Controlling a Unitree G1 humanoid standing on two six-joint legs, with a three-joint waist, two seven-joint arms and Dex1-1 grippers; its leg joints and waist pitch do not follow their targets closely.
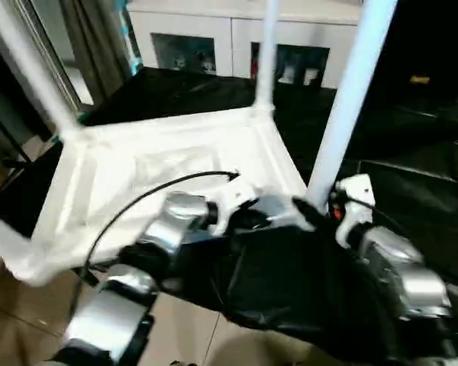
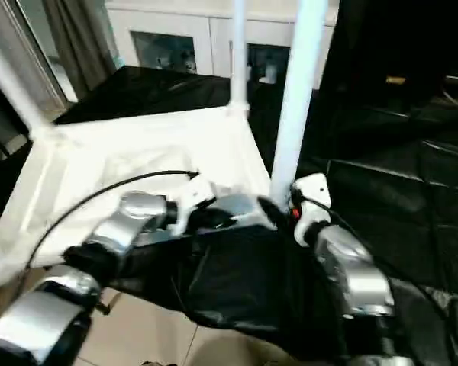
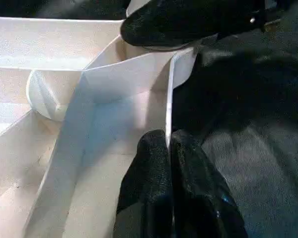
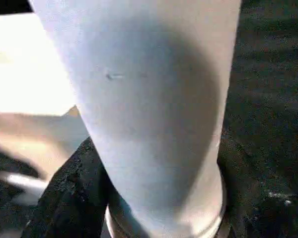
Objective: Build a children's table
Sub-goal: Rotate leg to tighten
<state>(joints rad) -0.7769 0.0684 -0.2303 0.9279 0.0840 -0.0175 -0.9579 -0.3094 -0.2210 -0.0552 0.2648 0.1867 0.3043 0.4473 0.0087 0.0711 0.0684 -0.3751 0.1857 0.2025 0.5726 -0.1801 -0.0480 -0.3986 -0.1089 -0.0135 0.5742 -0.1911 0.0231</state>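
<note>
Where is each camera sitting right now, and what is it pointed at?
Left eye view: on the head, looking down at the upturned table top; silver forearms show.
Right eye view: same scene, slightly offset; the near leg shows.
Left wrist view: along the left end effector, shut on the table top's side wall.
Right wrist view: close on the near leg, right end effector around its base.
Shared: both wrist views show that leg's corner.

No readable text, labels or numbers — white plastic, black sheeting, all unmarked
</note>
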